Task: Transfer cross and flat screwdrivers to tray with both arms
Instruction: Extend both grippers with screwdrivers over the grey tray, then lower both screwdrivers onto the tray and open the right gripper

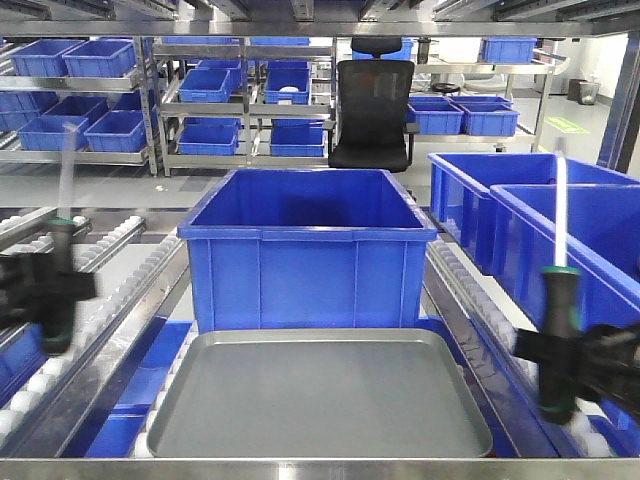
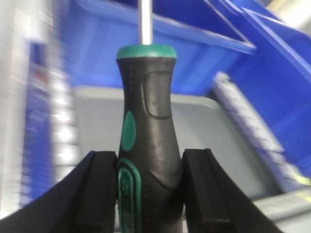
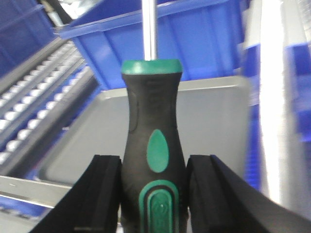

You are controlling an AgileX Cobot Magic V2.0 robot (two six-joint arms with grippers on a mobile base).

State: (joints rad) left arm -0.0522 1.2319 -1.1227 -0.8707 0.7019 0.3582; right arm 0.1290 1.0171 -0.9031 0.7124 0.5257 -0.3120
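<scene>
- The left gripper [image 2: 150, 162] points forward at the left of the scene. Its two black pads press on opposite sides of the lower handle of the left screwdriver [image 2: 148, 131], so the jaws are parted only by the handle's thickness
- The left screwdriver stands upright with its green collar and silver shaft pointing up, held in the air above the roller track [image 1: 115, 255]; it is blurred in the front view
- The right gripper [image 3: 153, 167] mirrors this pose, its pads clamped on the lower handle of the right screwdriver [image 3: 151, 131]
- The right screwdriver is upright, shaft up, held in the air above the roller track to the right of the tray
- The tray [image 1: 320, 405] lies flat just in front of the large blue bin [image 1: 305, 275]; in the front view the screwdrivers flank its rim
</scene>
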